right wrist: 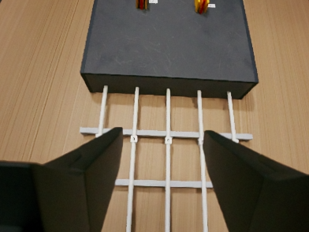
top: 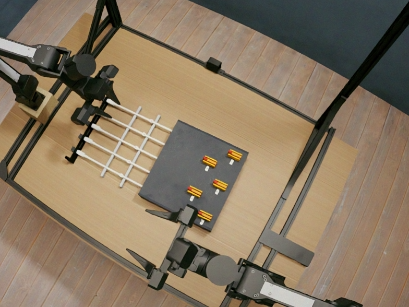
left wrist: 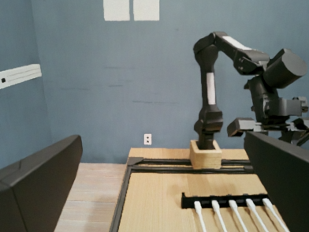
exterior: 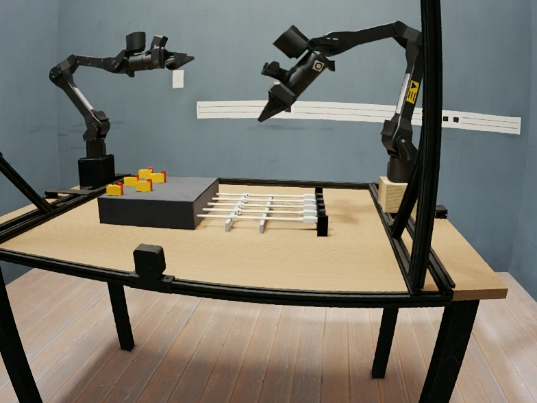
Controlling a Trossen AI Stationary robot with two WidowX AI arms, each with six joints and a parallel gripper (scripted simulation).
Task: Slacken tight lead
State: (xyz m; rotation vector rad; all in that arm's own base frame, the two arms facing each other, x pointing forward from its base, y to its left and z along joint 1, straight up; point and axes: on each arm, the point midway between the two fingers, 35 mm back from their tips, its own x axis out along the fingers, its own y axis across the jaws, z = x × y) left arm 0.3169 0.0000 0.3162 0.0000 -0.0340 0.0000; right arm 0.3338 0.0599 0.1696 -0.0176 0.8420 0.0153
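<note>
Five leads (top: 116, 137) (exterior: 286, 204) (left wrist: 236, 211) (right wrist: 168, 162) reach the box (top: 170, 170) (exterior: 147, 212) (right wrist: 169, 47). Right hand (top: 114, 110) (exterior: 261, 116) (right wrist: 163, 131), half open, is above, empty; left hand (top: 136, 230) (exterior: 190, 57) (left wrist: 162, 137) gapes wide. Best straddle one lead squarely, then tug gently, leaving its plug seated.

Blue wall (top: 307, 40) (exterior: 314, 151) (left wrist: 91, 55) — white outlet (left wrist: 147, 139); plank floor (top: 58, 245) (exterior: 251, 344) (left wrist: 94, 189).
</note>
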